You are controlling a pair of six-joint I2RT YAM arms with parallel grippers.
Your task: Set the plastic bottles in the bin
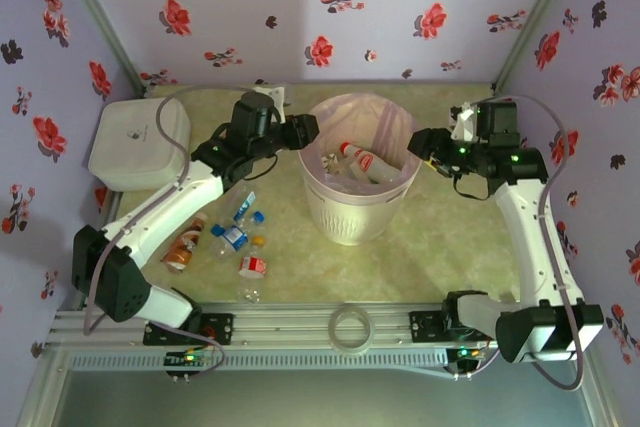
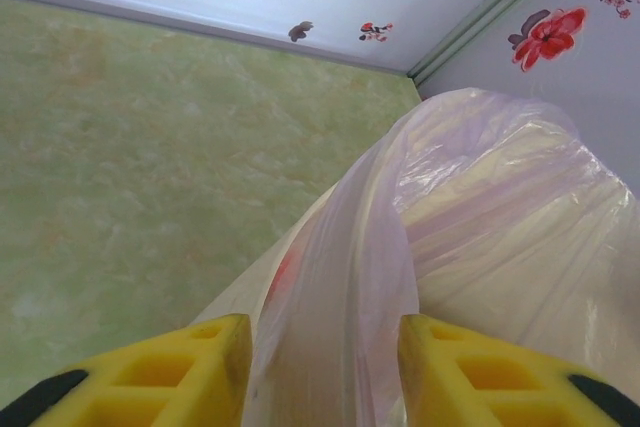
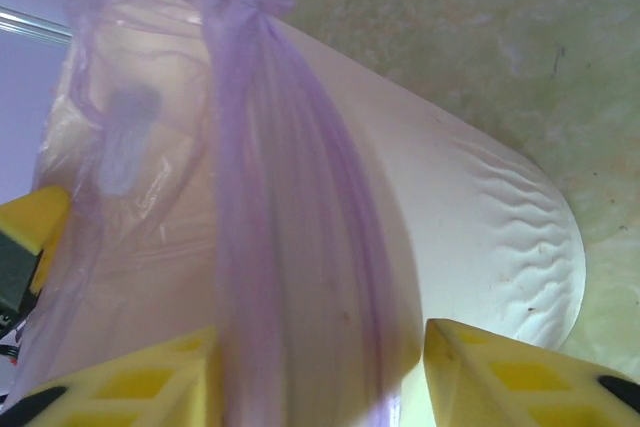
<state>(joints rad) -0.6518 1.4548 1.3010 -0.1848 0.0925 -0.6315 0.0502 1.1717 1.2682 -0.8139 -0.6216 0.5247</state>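
The white ribbed bin (image 1: 352, 215) with its pale pink liner stands mid-table, with a few bottles (image 1: 362, 157) lying inside. More bottles lie on the table to its left: an orange-brown one (image 1: 183, 245), a blue-labelled one (image 1: 235, 219) and a red-labelled one (image 1: 253, 266). My left gripper (image 1: 306, 130) is at the bin's left rim. In the left wrist view its yellow fingers (image 2: 180, 372) stand open on either side of the liner-covered rim (image 2: 330, 307). My right gripper (image 1: 419, 141) straddles the right rim (image 3: 300, 277), open, with a thin gap at one finger (image 3: 500, 372).
A white rounded-square box (image 1: 138, 142) sits at the back left. A clear tape ring (image 1: 352, 328) rests on the front rail. Floral walls close in the back and both sides.
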